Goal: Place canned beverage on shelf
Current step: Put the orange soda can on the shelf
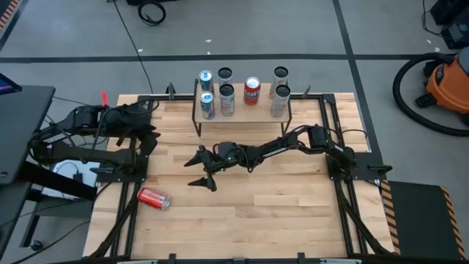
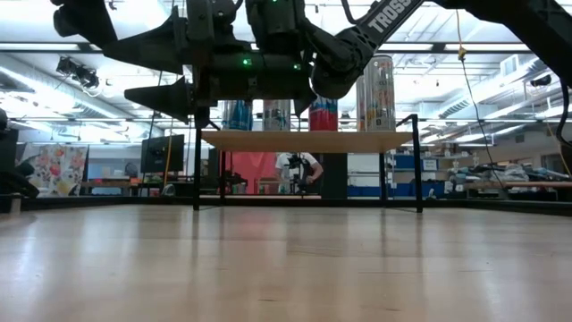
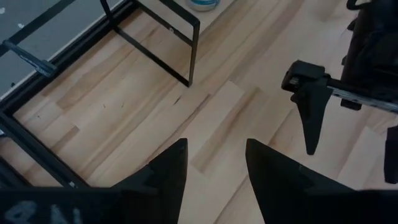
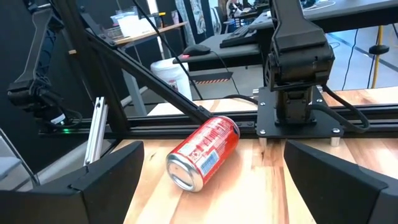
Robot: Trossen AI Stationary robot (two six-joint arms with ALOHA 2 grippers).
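Note:
A red canned beverage [image 1: 154, 198] [image 4: 204, 152] lies on its side near the table's left near corner, touched by no gripper. The shelf [image 1: 242, 111] [image 2: 308, 140] stands on its black legs at the far middle, with several cans upright on it. My right gripper [image 1: 198, 170] [image 4: 212, 146] [image 2: 134, 67] hovers level over the table's middle, open. It points at the red can and stands short of it. My left gripper [image 1: 152, 136] [image 3: 214, 165] waits open above the table's left side, tipped down, with nothing between its fingers.
Black frame rails [image 1: 328, 132] run along the table's edges, and an arm's base block [image 4: 298, 106] stands just behind the red can. Two shelf legs show ahead of my left gripper. An orange vacuum [image 1: 447, 81] sits on the floor at the far right.

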